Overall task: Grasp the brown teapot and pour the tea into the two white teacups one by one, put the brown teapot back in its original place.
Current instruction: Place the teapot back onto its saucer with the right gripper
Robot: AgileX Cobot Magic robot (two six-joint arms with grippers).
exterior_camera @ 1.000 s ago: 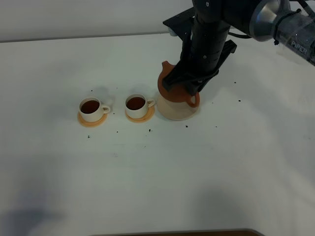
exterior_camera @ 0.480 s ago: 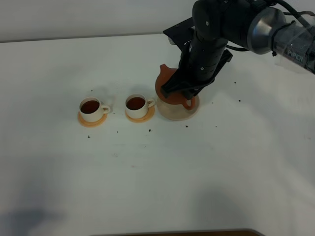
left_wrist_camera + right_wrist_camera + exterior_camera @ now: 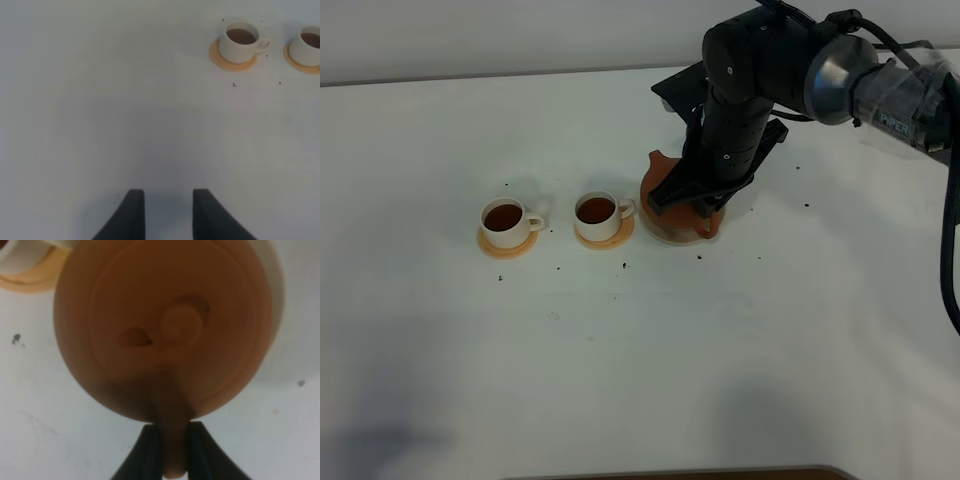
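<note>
The brown teapot is over the pale saucer, right of the two white teacups; I cannot tell if it rests on it. My right gripper is shut on the teapot's loop handle, and its arm hides most of the pot. In the right wrist view the lidded teapot fills the frame, its handle pinched in the gripper, with the saucer's rim showing beyond it. The left teacup and right teacup hold dark tea. My left gripper is open and empty, well short of the cups.
Each cup stands on a small orange-tan coaster. Dark specks dot the white table around the cups and saucer. The second cup sits at the edge of the left wrist view.
The right arm has lowered the teapot down onto or just over the saucer, which it now mostly covers. The cups and the left gripper have not moved.
</note>
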